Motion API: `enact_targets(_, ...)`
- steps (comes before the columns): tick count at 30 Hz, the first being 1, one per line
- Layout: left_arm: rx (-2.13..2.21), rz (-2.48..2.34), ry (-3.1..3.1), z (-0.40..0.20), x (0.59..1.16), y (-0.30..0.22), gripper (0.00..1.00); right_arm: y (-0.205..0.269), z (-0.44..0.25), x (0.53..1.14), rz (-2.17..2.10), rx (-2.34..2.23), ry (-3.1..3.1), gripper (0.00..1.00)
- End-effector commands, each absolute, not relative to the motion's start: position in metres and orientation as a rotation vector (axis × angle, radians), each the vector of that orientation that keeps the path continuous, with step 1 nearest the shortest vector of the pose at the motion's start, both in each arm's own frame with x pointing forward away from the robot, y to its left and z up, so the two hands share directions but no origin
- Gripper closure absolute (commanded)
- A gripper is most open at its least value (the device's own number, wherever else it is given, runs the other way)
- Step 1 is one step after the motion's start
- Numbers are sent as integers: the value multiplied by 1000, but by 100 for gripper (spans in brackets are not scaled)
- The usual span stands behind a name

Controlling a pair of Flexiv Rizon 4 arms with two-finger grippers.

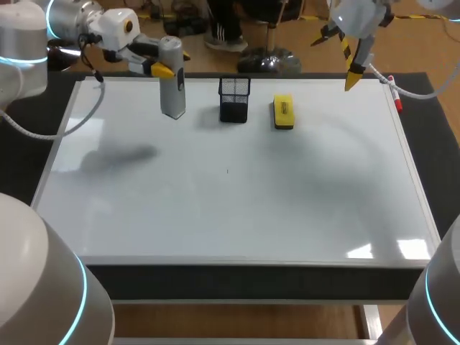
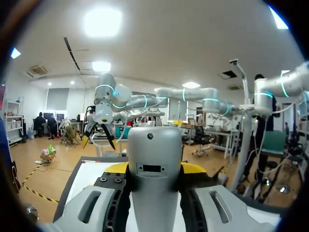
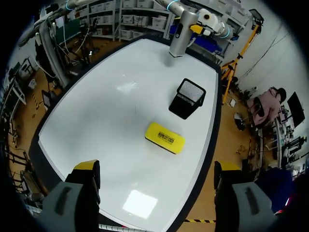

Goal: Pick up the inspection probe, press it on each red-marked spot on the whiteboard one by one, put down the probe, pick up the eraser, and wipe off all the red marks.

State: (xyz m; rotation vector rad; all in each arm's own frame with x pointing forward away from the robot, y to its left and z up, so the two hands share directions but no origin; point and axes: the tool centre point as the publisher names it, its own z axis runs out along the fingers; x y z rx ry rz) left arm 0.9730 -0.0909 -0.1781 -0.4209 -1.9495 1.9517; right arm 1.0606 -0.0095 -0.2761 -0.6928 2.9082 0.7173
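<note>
Left gripper [image 1: 172,63] clamped from both sides on an upright grey probe [image 1: 172,93], raised over the whiteboard [image 1: 215,215] at 11 o'clock. Black mesh cup [image 1: 234,99] standing on the board at 12 o'clock. Yellow eraser [image 1: 283,113] lying flat near the cup, at its 3 o'clock. Right gripper [image 3: 155,166] above the 1 o'clock corner, fingers spread wide, holding nothing. Red marker [image 1: 394,95] along the board's edge at 2 o'clock.

A black mesh cup [image 1: 234,99] stands upright, a red-capped marker [image 1: 394,93] well apart.
</note>
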Motion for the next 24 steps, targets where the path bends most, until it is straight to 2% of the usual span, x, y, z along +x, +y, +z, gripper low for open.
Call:
enact_targets(1,-413,1944,-1980,-162,973,-102,100,-10,-275,1061,712,-696,2911,0)
enact_targets(24,-305,2106,-2038,-124,1037,-184,100,-10,-275,1061,712,-696,2911,0)
